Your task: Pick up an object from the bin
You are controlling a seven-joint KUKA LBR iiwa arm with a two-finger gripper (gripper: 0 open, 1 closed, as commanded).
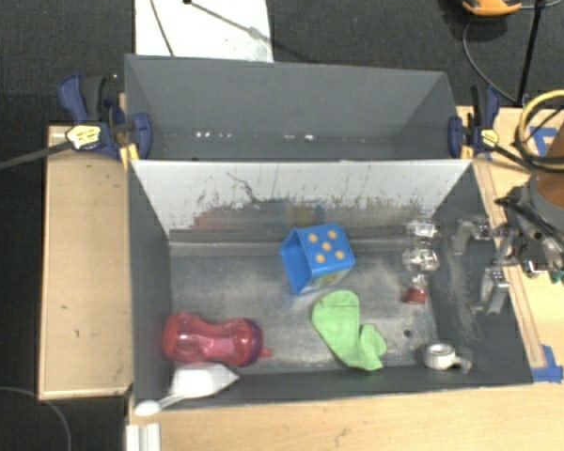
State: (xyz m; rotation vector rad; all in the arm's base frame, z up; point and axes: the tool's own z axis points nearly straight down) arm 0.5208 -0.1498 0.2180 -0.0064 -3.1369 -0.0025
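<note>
**Gripper at the right wall, nothing taken yet**

Gripper of mine hangs over the sloping right wall of the bin, above the things and touching none. I cannot tell whether it is open or closed, and I see nothing in it. I judge the pick is at its start, with the approach not yet made.

Nearest me, by the right wall, lie a clear shiny piece with a small red bit just beside it. A silver ring sits toward the near right corner. A blue cube with yellow dots rests in the middle near the far wall, and a crumpled green cloth lies just in front of it. A red bottle-shaped thing lies on its side near the left wall, and a white scoop-like thing lies in the near left corner.

My next move would be to settle on one thing, travel left over it and come down. The cube looks the simplest choice, with flat sides and bare floor around most of it. The ring lies low and close to the wall, which I judge awkward.

The floor is scuffed grey metal and the far wall is streaked brown. The things lie mostly apart, so there is space to descend.
</note>
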